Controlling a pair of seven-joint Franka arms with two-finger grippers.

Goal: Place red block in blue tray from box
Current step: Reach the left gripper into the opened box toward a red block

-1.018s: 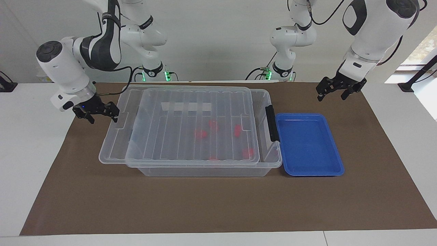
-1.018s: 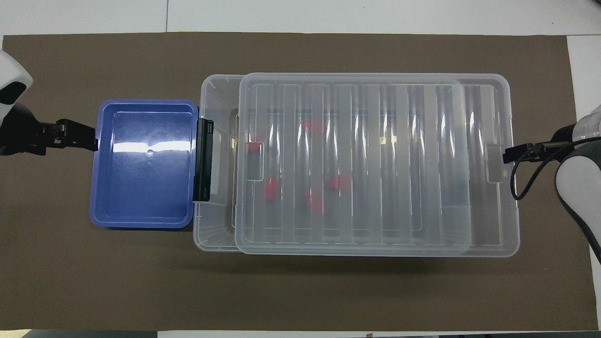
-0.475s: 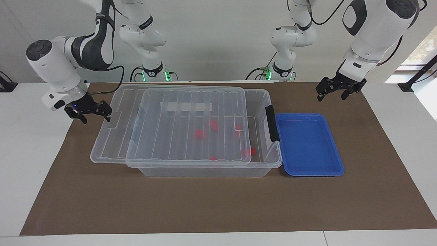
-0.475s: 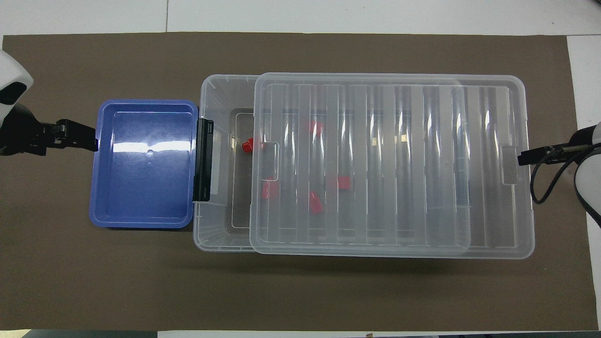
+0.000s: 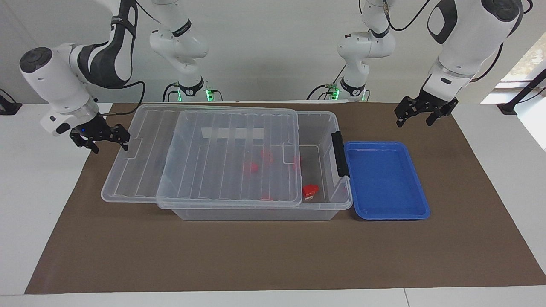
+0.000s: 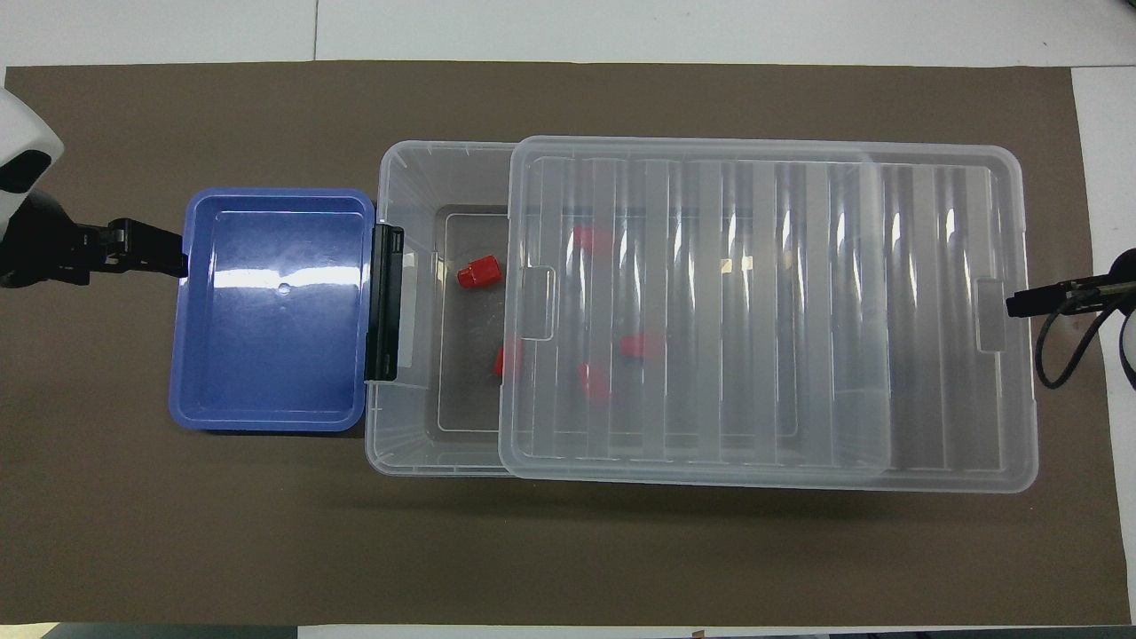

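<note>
lid [image 6: 763, 311]: its ribbed plastic blurs four red blocks beneath, all in its half nearer the tray
right gripper [image 6: 1021, 304]: overhead, only its tip shows at 3 o'clock
left gripper [image 6: 169, 262]: arm cropped at 9 o'clock

Even, bright indoor light over a sharply focused table.

White glare streaks run along the ribs of the clear lid [image 6: 763, 311] and across the floor of the blue tray [image 6: 266, 373]; the box [image 5: 256, 213] casts a soft, narrow shadow on the brown mat [image 5: 273, 256]. Daylight whitens a window [image 5: 527, 59] at the facing view's edge.
</note>
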